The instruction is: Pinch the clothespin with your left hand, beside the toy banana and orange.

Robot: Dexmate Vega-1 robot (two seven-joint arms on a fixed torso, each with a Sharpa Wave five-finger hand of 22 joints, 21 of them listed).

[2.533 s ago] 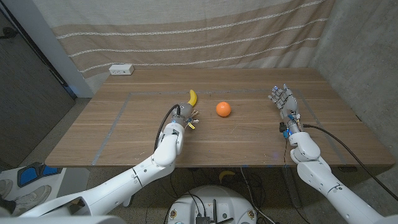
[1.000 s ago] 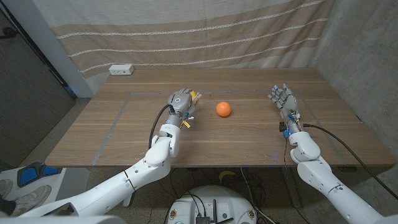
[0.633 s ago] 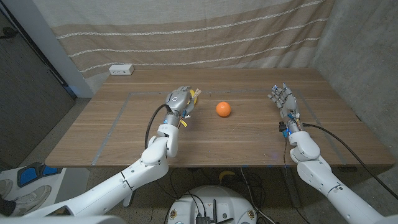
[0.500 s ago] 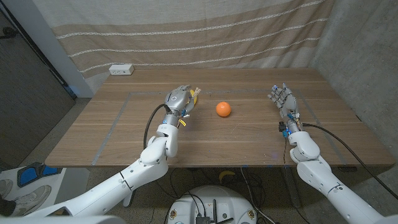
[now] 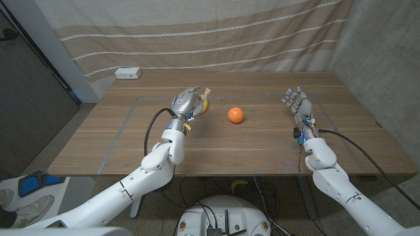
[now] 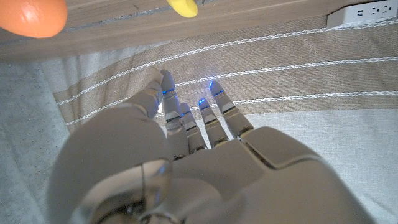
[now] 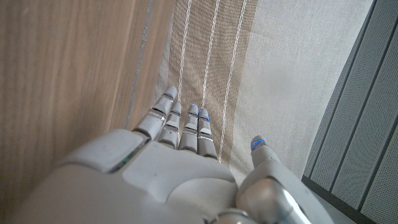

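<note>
Clothespin [image 5: 206,92] pinched in left hand [image 5: 186,103], raised over banana [image 5: 204,104], toward surface's far edge, orange [image 5: 235,115] near. Looks light, stiff, sprung; squeeze tail ends. Right hand [image 5: 298,105] apart, holding nothing, by right edge.

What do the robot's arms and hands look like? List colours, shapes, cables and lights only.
Both arms are glossy white, rounded shells. The left hand and right hand are silver-grey with segmented fingers; small blue lights glow at the fingertips. A black cable loops along each forearm, with coloured wiring at the wrists.
</note>
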